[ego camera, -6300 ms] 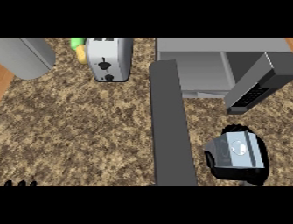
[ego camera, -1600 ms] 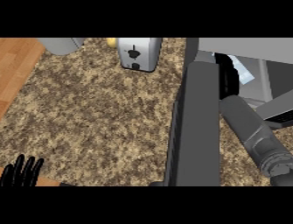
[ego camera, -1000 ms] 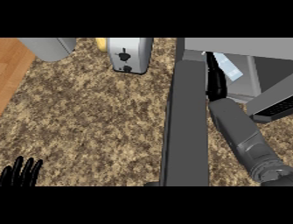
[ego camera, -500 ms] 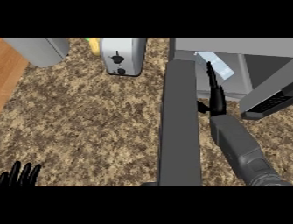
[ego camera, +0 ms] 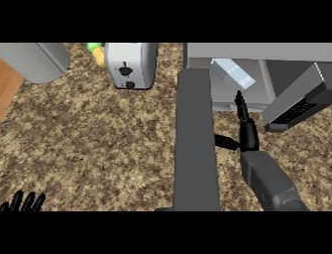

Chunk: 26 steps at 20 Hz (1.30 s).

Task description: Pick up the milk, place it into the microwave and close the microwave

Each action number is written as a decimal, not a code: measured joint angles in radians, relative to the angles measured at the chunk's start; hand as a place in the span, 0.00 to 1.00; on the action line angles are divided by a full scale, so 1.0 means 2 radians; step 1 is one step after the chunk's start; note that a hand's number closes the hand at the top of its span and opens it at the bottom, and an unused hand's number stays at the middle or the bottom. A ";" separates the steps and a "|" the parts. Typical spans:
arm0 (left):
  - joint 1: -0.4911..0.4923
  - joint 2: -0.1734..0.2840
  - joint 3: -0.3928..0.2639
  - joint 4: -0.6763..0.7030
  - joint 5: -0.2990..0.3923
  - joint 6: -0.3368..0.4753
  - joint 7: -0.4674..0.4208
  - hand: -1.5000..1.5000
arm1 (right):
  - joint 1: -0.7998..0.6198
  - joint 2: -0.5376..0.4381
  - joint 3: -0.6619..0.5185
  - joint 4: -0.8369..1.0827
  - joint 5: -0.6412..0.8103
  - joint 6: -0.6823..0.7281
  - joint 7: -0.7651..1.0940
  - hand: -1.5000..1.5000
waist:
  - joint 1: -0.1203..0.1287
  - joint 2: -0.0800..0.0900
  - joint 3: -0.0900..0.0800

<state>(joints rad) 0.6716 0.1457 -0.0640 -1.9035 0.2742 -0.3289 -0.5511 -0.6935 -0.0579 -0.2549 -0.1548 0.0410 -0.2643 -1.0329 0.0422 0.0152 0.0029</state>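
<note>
**Speckled counter: milk inside microwave**

Granite counter (ego camera: 88, 144) holds toaster (ego camera: 130, 64). Milk (ego camera: 234, 74) lies tilted inside microwave (ego camera: 263, 52); door (ego camera: 307, 96) open. Right hand (ego camera: 243, 111) flat, fingers straight, holding nothing, just below carton. Left hand (ego camera: 22, 203) rests open at lower edge. Carton likely light, stiff, smooth-sided; best gripped across flat sides.

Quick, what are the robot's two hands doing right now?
Left hand: open, fingers up, resting at the view's lower left, holding nothing.
Right hand: open, fingers straight, holding nothing; the milk sits inside the microwave.
</note>
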 measured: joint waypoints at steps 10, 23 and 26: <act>-0.013 -0.007 -0.026 0.014 -0.045 0.008 0.016 0.00 | 0.079 -0.020 0.021 -0.035 0.007 0.088 -0.014 0.00 | -0.017 -0.006 -0.001; -0.078 -0.004 -0.085 0.053 -0.098 -0.012 0.056 1.00 | 0.211 -0.075 0.022 -0.139 -0.018 0.145 -0.016 0.00 | -0.027 -0.009 -0.002; -0.108 -0.009 -0.104 0.078 -0.136 -0.003 0.058 1.00 | 0.233 -0.094 0.016 -0.168 -0.033 0.163 -0.003 0.00 | -0.027 -0.009 -0.002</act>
<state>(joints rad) 0.4564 0.1270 -0.2723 -1.7466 0.0021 -0.3343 -0.4343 -0.2266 -0.2451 -0.2230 -0.4908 -0.0240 0.0620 -1.0393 -0.0125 -0.0028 -0.0007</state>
